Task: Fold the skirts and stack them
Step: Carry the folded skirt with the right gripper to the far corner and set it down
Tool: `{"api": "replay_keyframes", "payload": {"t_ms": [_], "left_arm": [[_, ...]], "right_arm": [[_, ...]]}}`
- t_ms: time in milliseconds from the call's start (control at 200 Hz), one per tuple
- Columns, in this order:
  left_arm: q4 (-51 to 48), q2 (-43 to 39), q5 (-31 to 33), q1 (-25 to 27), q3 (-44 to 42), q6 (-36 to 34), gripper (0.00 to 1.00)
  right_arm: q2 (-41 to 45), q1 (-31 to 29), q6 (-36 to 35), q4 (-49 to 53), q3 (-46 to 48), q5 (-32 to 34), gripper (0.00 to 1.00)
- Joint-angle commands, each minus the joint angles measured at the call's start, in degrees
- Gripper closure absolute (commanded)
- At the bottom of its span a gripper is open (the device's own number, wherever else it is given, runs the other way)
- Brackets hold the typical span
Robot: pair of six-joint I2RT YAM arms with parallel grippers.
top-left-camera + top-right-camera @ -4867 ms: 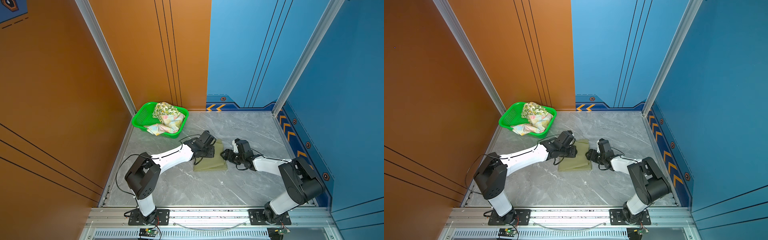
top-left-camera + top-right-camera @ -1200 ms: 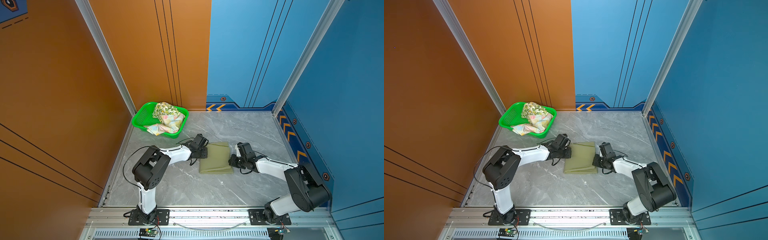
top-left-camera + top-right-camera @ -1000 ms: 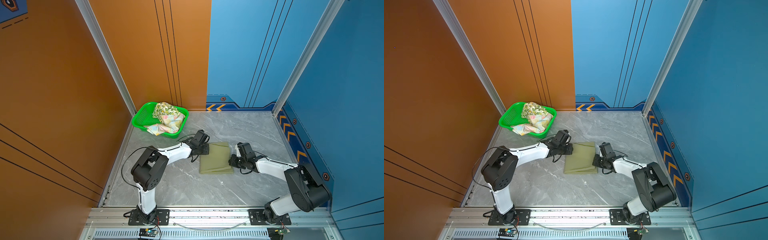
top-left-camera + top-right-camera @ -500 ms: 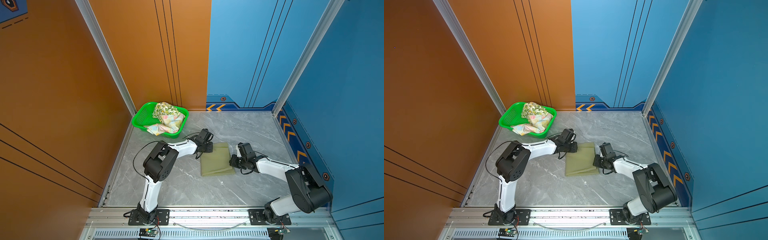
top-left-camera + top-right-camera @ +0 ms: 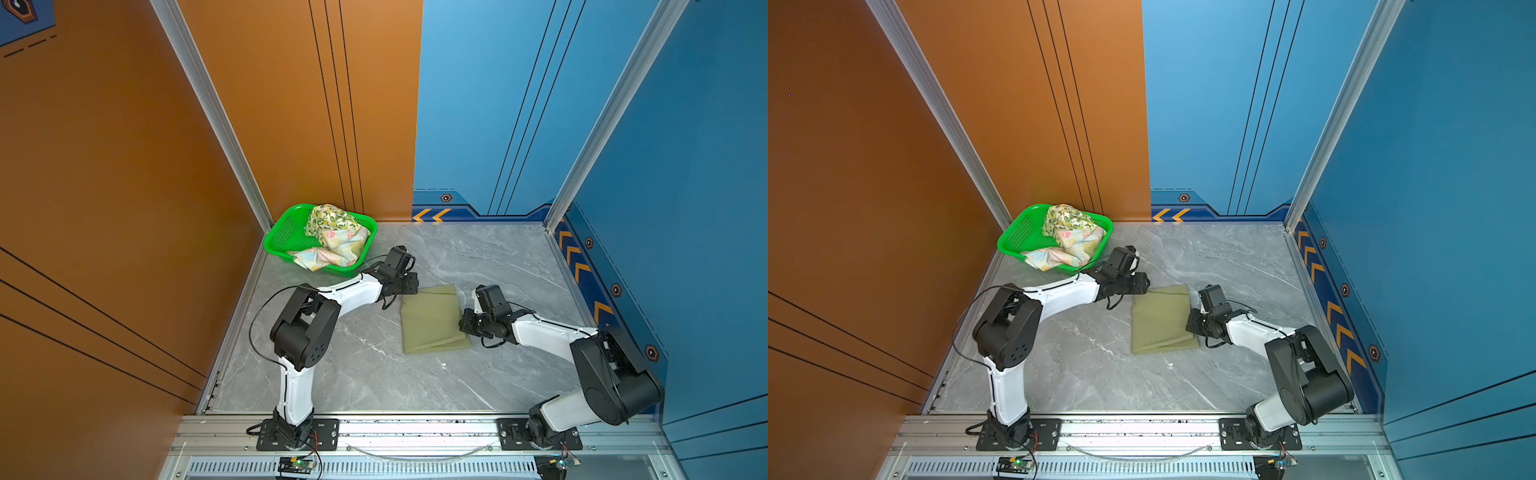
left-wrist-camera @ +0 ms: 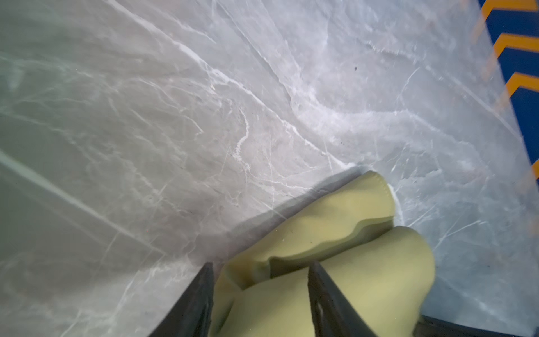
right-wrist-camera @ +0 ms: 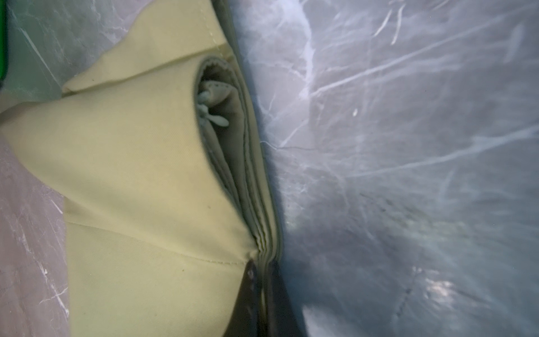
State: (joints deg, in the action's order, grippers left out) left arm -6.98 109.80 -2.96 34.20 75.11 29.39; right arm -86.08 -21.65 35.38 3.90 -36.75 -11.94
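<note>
The olive-green skirt [image 5: 432, 320] [image 5: 1160, 320] lies folded flat on the marble floor between my two arms. My left gripper [image 5: 409, 283] [image 5: 1142, 284] is at its far left corner. In the left wrist view the left gripper [image 6: 261, 264] is open, with a loose fold of the olive skirt [image 6: 335, 221] between the spread fingers. My right gripper [image 5: 463, 324] [image 5: 1190, 324] is at the skirt's right edge. In the right wrist view the right gripper [image 7: 262, 264] is shut on the layered edge of the olive skirt [image 7: 131, 146]. The lemon-print skirt [image 5: 328, 218] and the pastel floral skirt [image 5: 336, 249] lie crumpled in the basket.
The bright green basket [image 5: 282, 232] [image 5: 1017, 232] stands in the far left corner against the orange wall, just behind my left gripper. Blue walls close off the back and right. A metal rail [image 5: 415, 428] runs along the front edge.
My left gripper has opened on the olive skirt's far left corner, and that arm has reached a little farther back. The right gripper stays shut on the right edge.
</note>
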Motion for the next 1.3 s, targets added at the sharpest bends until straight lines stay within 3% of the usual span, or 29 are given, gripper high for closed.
{"api": "replay_keyframes", "payload": {"t_ms": [0,170,406,661,811,1006,1212,1297], "left_arm": [[-0.96,-5.98,1.55,1.93,-3.52,-0.08,0.43],[0.38,-13.02,2.95,4.20,-11.13,1.30,0.43],[0.55,-22.96,5.43,5.75,-20.90,2.51,0.43],[-0.40,-30.12,6.91,5.62,-26.39,3.22,0.43],[0.25,-30.87,6.48,5.42,-28.18,3.67,0.43],[1.94,-29.34,4.95,5.35,-27.96,3.84,0.44],[3.50,-26.39,3.20,4.92,-26.89,3.70,0.44],[3.93,-25.24,2.70,4.95,-26.27,3.96,0.44]], "right_arm": [[-2.25,1.18,0.82,2.76,0.03,0.32,1.00],[-2.17,4.21,4.94,-0.36,1.15,-1.20,1.00],[-2.30,15.02,13.46,-5.65,-0.35,-3.00,1.00],[-4.55,31.99,24.81,-13.88,-1.60,-3.31,1.00],[-2.44,39.95,32.45,-18.23,-0.01,1.08,1.00],[-2.28,39.44,41.79,-19.39,-2.51,14.61,1.00],[-11.65,35.87,49.34,-18.19,-12.57,25.92,1.00],[-17.06,35.24,52.17,-18.71,-17.15,27.75,1.00]]}}
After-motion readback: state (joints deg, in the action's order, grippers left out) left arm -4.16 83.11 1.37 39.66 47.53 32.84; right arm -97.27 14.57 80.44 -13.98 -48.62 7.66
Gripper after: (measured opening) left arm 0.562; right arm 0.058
